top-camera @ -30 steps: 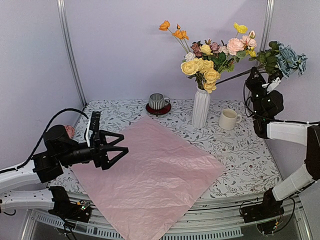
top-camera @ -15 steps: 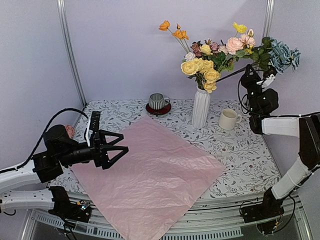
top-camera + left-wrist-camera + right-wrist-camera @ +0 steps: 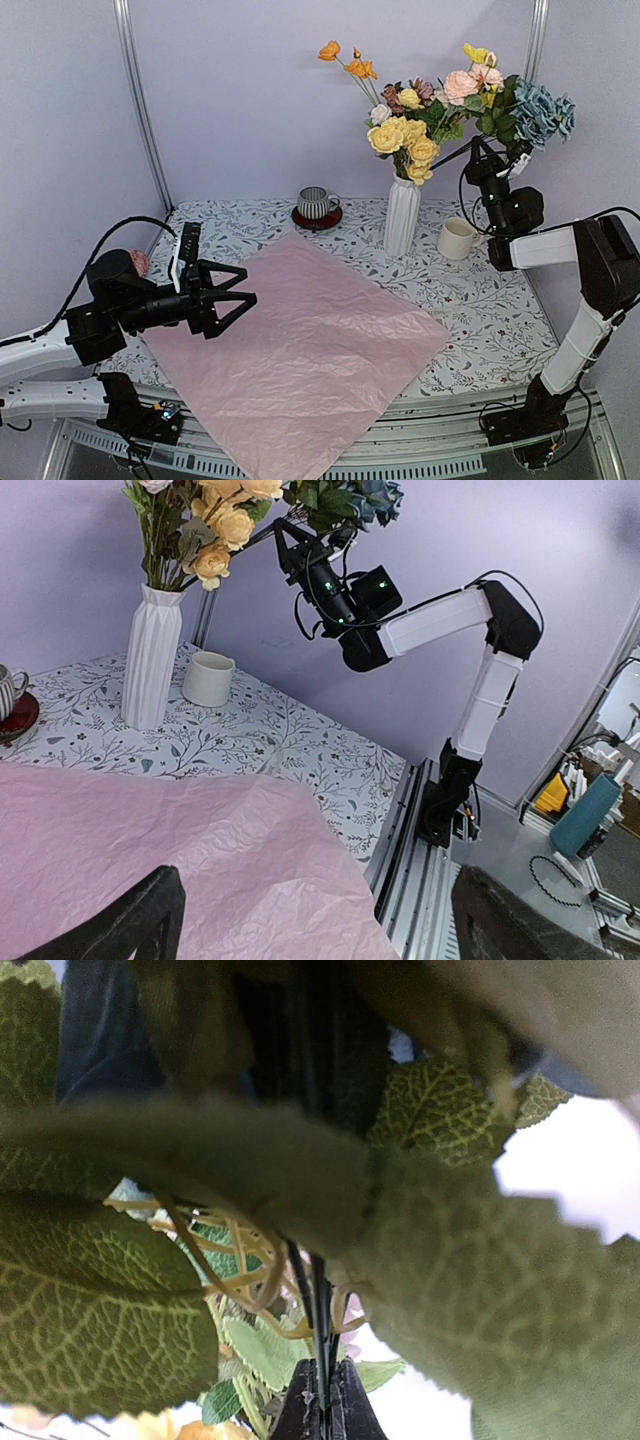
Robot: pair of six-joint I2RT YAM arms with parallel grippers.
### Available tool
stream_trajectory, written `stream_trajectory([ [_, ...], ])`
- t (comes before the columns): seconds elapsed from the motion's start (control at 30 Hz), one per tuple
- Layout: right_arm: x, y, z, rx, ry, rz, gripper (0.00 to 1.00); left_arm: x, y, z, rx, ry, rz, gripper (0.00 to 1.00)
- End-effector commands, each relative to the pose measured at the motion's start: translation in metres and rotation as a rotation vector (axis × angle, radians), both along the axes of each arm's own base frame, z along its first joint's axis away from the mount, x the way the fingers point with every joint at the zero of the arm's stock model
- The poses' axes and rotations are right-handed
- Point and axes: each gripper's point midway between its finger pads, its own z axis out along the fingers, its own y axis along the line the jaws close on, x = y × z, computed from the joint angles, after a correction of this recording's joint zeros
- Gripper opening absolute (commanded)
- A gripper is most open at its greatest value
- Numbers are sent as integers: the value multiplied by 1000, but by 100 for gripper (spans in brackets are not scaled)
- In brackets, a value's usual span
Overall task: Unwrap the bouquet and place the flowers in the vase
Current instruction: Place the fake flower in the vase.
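The white ribbed vase (image 3: 402, 215) stands at the back of the table and holds several flowers, among them yellow roses (image 3: 402, 140). My right gripper (image 3: 479, 152) is raised to the right of it, shut on the dark stem (image 3: 318, 1300) of a blue hydrangea (image 3: 541, 110). The stem slants down-left toward the vase's neck. Leaves (image 3: 100, 1300) fill the right wrist view. The bouquet's pink paper (image 3: 300, 340) lies spread flat on the table. My left gripper (image 3: 245, 287) hovers open over the paper's left part, with nothing between its fingers (image 3: 140, 920).
A cream mug (image 3: 458, 238) stands right of the vase, under the right arm. A striped grey cup (image 3: 317, 203) on a dark red saucer sits left of the vase. The floral tablecloth (image 3: 480, 300) shows around the paper. Metal rails run along the table's near edge (image 3: 420, 850).
My right gripper has carried the blue hydrangea leftward, toward the vase and the other flowers. The left arm has not moved.
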Motion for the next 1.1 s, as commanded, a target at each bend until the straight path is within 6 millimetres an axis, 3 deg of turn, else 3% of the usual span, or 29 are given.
stream_trajectory([
  [0.0, -5, 21, 11, -101, -64, 77, 2, -3, -1, 10, -15, -24, -7, 95],
  [0.33, 10, 53, -1, -379, 20, 119, 2, -1, -4, 6, -6, -20, -9, 95],
  [0.57, 18, 61, -18, -419, 57, 148, 2, 0, -5, 3, 1, -12, -13, 95],
  [1.07, 46, 73, -74, -449, 205, 219, 3, 1, -5, 0, 10, -11, -4, 95],
])
